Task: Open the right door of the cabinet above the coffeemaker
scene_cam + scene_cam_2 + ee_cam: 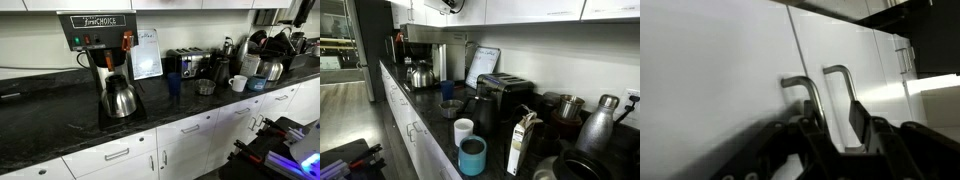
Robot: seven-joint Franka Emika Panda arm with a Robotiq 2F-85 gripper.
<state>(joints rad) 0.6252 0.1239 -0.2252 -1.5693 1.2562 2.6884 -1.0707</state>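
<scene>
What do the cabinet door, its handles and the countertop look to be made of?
Cabinet door: smooth flat white panel with a satin sheen; painted or laminate, cannot tell. Handles: brushed metal, grey with soft highlights. Countertop: dark, speckled and reflective; polished stone or a look-alike.

- The coffeemaker (105, 55): steel housing with a dull sheen, and a matt black top panel.
- Its carafe (120, 98): polished steel, mirror-glossy, with a black plastic-looking handle.
- The countertop (50, 135): black, speckled, stone-like and glossy.
- The toaster (188, 63), at 3 o'clock from the coffeemaker: shiny chrome.
- The cabinet (710, 60), wrist view: smooth white fronts with a satin sheen.
- The door handles (808, 88): brushed metal.
</scene>
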